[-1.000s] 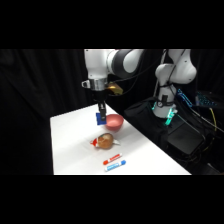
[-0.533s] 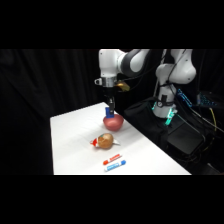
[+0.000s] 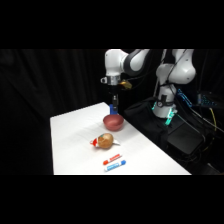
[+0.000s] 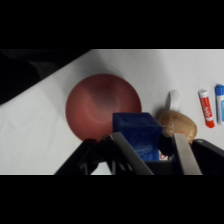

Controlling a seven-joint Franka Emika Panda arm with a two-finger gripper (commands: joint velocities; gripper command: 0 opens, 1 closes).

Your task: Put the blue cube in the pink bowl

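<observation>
1. A white table (image 3: 75, 135) stands in a dark room, with black gear and cables off its far edge.
2. The gripper (image 4: 150, 150) hangs above the table's far part; in the side view the gripper (image 3: 114, 107) sits just over the bowl's rim.
3. Its two fingers (image 4: 186, 152) are closed part-way onto the blue cube (image 4: 137, 132), which sits between them, lifted clear of the table.
4. Right below the cube, and a little past it in the wrist view, lies the pink bowl (image 4: 97, 107), with nothing inside; in the side view the pink bowl (image 3: 113, 121) is directly under the gripper.
5. Beside the gripper, just past the bowl, lies a brown rounded object (image 3: 105, 141) with red bits.
6. Farther out from it lie a red marker (image 3: 111, 160) and a blue marker (image 3: 115, 165), side by side near the table's near edge.
</observation>
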